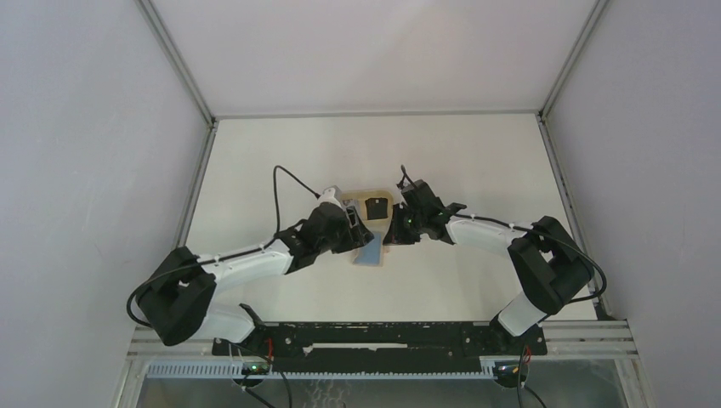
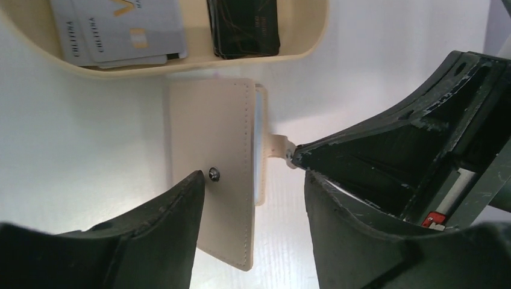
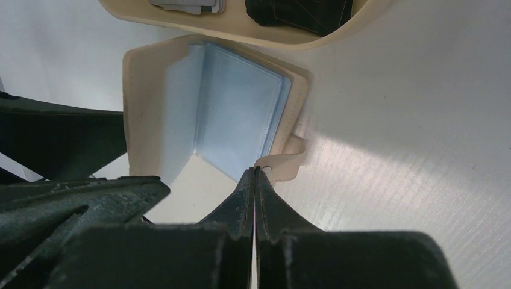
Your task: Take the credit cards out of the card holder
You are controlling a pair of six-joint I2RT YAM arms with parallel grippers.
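The holder (image 3: 235, 120) lies open on the worktop (image 3: 422, 150). In the top view it is just at 6 o'clock of the tray (image 2: 181, 65). My right jaws are pinched tight on its tab (image 3: 283, 165), at the holder's 5 o'clock corner in the right wrist view. My left jaws are spread wide, one finger on each side of the tan cover, and they hold nothing. One finger tip sits right by the metal stud (image 2: 214, 174).

Grey cards (image 2: 120, 27) and black cards (image 2: 244, 24) lie in the tray, grey at 9 o'clock and black at 3 o'clock. Inside the holder I see pale blue sleeves (image 3: 241, 114). I cannot tell if a card is in them.

I think the holder is light and floppy. It will likely bend and slide if I tug it, so one arm has to pin it. The tab and the stitched edge look like good spots to grip. The sleeves look thin and slick. A card should be stiff, thin and smooth, so I would pinch its flat faces at the short end that pokes out.

The top grey card has a gold chip (image 2: 140, 37) and part of a big gold letter. A small line of letters runs along the edge, too tiny to read for sure. The black cards have tiny print I cannot read. I see no name on the holder.
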